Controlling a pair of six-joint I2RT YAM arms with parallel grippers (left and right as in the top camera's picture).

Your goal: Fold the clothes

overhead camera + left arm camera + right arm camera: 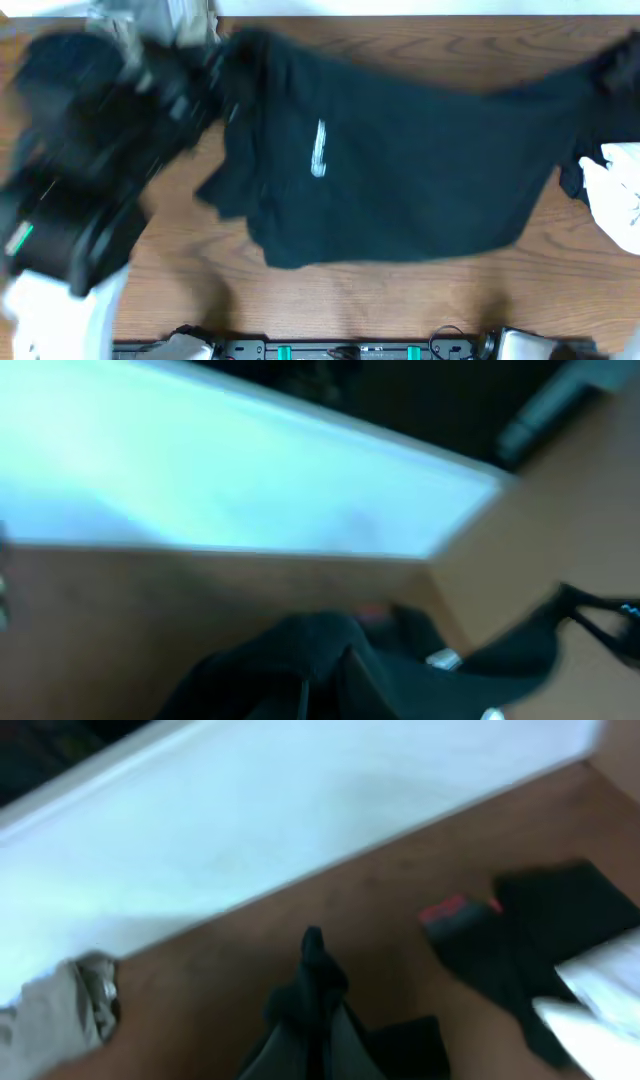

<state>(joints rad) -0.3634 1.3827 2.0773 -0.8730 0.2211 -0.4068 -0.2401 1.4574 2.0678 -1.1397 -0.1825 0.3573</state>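
Wooden table (400, 305): left gripper (335, 695) and right gripper (318, 1045), both clenched, seemingly pinch the black shirt (400, 170).

Setting: a robot workbench, more lab than home.

1. Wooden table (400, 300), brown grain, filling the whole overhead view.
2. Black rail (350, 350) along the bottom edge of that view, with green tabs and white fittings.
3. My left arm (80, 200), black and bulky, blurred, at the left of the overhead view.
4. White board (250, 490) along the table's far edge, across the top of both my wrist views.
5. Sample clothes laid about:
   - black shirt (400, 180), centre
   - white garment (620, 190), right edge
   - khaki garment (60, 1010), lower left of my right wrist view
   - black piece with red trim (540, 940), at the right of that view
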